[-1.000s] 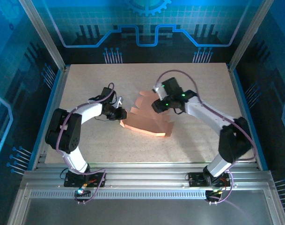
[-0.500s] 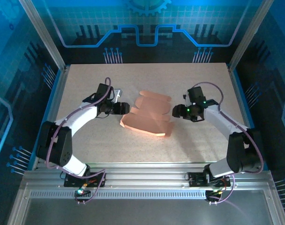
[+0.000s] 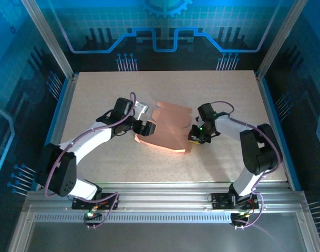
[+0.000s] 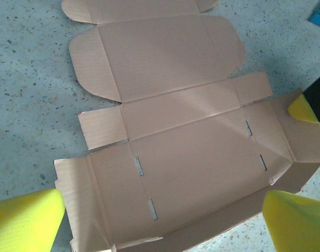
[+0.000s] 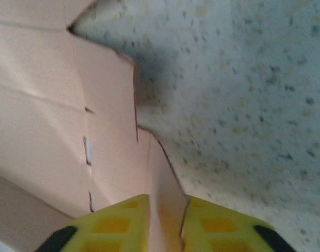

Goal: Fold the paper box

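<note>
Paper box (image 3: 167,128) lying unfolded mid-worktop (image 3: 96,89); most panels flat, near long wall and right end flap creased upward. Right gripper (image 3: 194,137) low at box's right end, fingers (image 5: 123,223) pinching upright end flap between pads, probably to keep that wall standing as anchor. Left gripper (image 3: 147,127) at box's left end, fingers (image 4: 28,220) spread wide, straddling near edge, gripping nothing; likely lining up to lift left flap. Judged early in folding: lid panels flat, no wall locked.
</note>
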Controlling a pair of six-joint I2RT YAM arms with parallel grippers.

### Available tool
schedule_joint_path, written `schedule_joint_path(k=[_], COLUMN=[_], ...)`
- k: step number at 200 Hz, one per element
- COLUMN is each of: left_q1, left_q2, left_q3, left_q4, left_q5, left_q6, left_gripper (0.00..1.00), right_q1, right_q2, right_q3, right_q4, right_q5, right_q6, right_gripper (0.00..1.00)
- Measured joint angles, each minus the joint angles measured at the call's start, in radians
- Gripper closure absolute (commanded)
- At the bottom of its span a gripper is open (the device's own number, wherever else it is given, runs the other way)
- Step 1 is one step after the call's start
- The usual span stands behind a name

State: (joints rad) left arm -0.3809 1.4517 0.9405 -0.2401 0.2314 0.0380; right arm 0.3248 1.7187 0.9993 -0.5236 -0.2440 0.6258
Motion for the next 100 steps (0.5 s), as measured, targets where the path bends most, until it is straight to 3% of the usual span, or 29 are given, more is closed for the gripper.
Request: schedule_joint_path(k=[43,100], left_q1=[-0.038,-0.066], left_q2=[0.001,0.055], left_q3=[0.001,0.029], left_q4=[-0.006,-0.033], left_q5=[0.001,-0.022], left_q6=[0.047,0.074], left_gripper=[0.02,0.02], right_q1=[-0.04,-0.091], right_q2=[0.091,0.232], right_q3=[0.137,0.35], right_q4=[-0.057,-0.151], right_q5=[0.0,0.0], right_q6=[-0.084,-0.271], right_gripper=[0.91,0.9])
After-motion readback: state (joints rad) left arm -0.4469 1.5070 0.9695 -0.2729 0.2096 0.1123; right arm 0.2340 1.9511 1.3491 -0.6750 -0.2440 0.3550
